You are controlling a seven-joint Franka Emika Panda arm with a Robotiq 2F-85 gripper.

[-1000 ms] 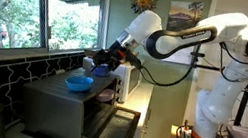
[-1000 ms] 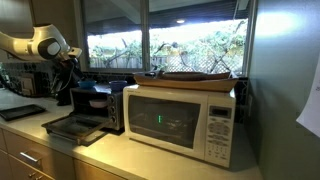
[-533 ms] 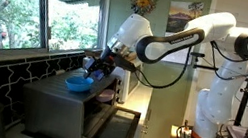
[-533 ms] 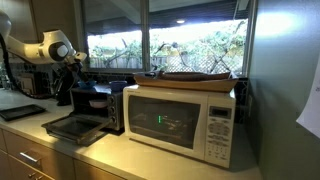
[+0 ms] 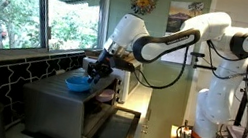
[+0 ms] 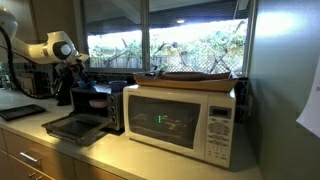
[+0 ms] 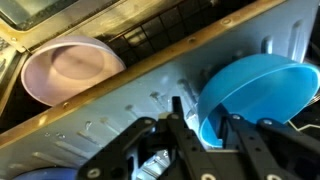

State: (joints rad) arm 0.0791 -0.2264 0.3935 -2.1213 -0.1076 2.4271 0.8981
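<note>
A blue bowl point(image 7: 255, 95) sits on top of the silver toaster oven point(image 5: 61, 109), also seen as the blue bowl point(image 5: 78, 84) in an exterior view. My gripper point(image 7: 200, 110) reaches down over it, one finger outside the near rim and the other inside the bowl. The jaws stand partly closed, with a sliver of the oven's top still showing between the outer finger point(image 7: 177, 105) and the rim. In both exterior views the gripper point(image 5: 95, 67) point(image 6: 78, 66) hovers just above the oven's top. A pink bowl point(image 7: 70, 70) rests on the rack inside the oven, below.
The toaster oven's door point(image 6: 70, 127) hangs open over the counter. A white microwave point(image 6: 180, 118) stands right beside it, with a flat tray on top. Windows point(image 5: 22, 11) and a dark tiled backsplash run behind the oven.
The arm has dropped toward the oven's top and the fingers have come down round the blue bowl's rim. The jaws have narrowed a good deal from wide open.
</note>
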